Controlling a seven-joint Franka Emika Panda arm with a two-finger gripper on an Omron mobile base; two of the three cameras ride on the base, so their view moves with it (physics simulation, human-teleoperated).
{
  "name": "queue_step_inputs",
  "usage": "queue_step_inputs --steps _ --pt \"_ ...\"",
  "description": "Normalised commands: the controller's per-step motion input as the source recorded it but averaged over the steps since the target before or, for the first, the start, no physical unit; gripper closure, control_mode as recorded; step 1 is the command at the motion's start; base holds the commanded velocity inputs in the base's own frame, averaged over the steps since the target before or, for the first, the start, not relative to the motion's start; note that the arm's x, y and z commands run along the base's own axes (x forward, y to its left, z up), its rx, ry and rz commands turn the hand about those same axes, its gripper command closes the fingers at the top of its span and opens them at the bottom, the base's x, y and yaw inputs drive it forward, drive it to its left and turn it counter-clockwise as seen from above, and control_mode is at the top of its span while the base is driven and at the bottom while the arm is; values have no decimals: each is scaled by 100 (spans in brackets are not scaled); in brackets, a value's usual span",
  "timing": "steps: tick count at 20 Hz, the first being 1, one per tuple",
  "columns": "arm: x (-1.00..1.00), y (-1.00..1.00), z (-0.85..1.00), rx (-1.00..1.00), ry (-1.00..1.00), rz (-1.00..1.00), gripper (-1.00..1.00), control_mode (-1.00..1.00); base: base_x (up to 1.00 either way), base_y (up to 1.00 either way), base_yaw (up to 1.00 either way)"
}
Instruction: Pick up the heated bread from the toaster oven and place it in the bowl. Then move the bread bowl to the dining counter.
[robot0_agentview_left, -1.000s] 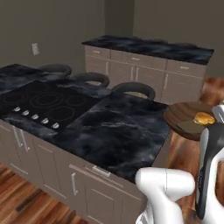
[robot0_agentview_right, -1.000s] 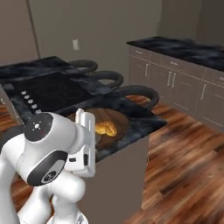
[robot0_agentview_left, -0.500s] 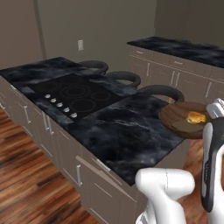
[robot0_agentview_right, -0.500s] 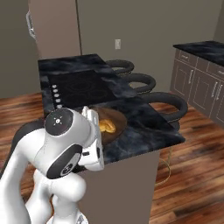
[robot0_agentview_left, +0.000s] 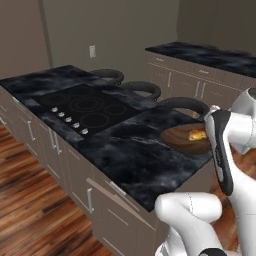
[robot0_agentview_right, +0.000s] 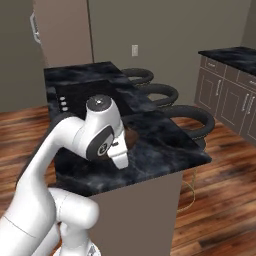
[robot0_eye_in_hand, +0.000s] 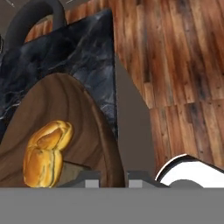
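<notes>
Hand view had the heated bread (robot0_eye_in_hand: 46, 153) sitting inside the wooden bowl (robot0_eye_in_hand: 94, 131), golden and lumpy, its long axis running up the frame toward the bowl's far rim. The bowl hung right below the camera, its rim running under the gripper (robot0_eye_in_hand: 113, 177), whose two dark tips poked up at the bottom edge. Were the fingers clamped on that rim or just resting beside it? I couldn't tell; the tips were cut off and no contact showed. From the left base view, the bowl (robot0_agentview_left: 181, 142) lay over the far right corner of the dining counter (robot0_agentview_left: 130, 150), with the bread (robot0_agentview_left: 198, 135) toward its right side, tucked against the white arm. The black cooktop (robot0_agentview_left: 85, 107) sat well apart on the counter's left half, and the dark stools (robot0_agentview_left: 142, 87) lined the far edge. The right base view hid most of the bowl (robot0_agentview_right: 131, 137) behind the arm's big joint, leaving only a brown sliver. So the setting-down looked like the step in hand, and whether the bowl already rested on the marble or hovered just above it was hard to make out. One worry: that corner left little margin before the wooden floor (robot0_eye_in_hand: 175, 65).
</notes>
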Motion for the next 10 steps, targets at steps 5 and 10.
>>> queue_step_inputs --steps 5,10 --pt "100 39 -74 0 0 4 100 -100 0 0 0" --pt "100 31 -67 0 0 3 100 -100 0 0 0"
